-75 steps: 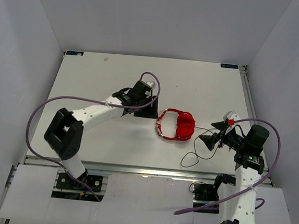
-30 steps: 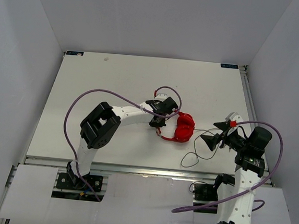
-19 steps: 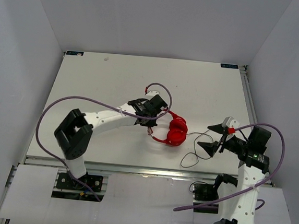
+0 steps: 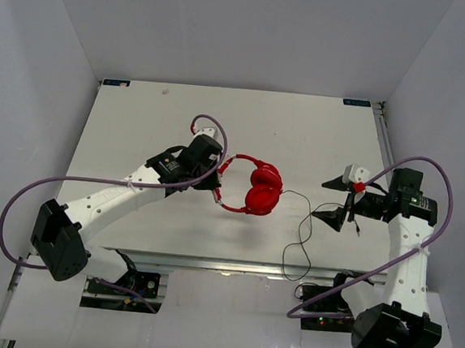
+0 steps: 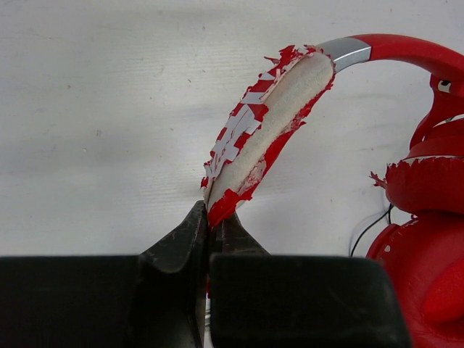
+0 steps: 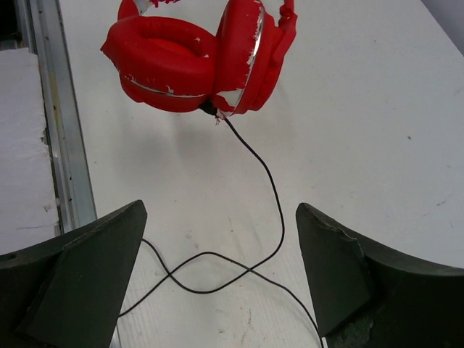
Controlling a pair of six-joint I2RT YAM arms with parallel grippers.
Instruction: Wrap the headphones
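The red headphones (image 4: 256, 188) hang by their headband from my left gripper (image 4: 218, 177), cups together and lifted off the table with a shadow under them. In the left wrist view my left gripper (image 5: 210, 217) is shut on the end of the worn white-and-red headband padding (image 5: 268, 123), with the cups (image 5: 428, 239) at the right. The thin black cable (image 4: 301, 229) runs from the cups down to a loop near the table's front edge. My right gripper (image 4: 332, 201) stands open to the right of the cups. In its view, the right gripper (image 6: 219, 210) has the cable (image 6: 268, 174) lying between the fingers, untouched, and the headphones (image 6: 188, 61) ahead.
The white table (image 4: 139, 125) has a metal rail (image 6: 51, 130) along its near edge, close to the cable loop. Purple robot cables (image 4: 19, 196) arch beside both arms. Grey walls enclose the table on three sides.
My left gripper reached the headphones, closed on the headband and carried them left and off the table. The cable stretched out after them. The right gripper stayed open and shifted slightly.
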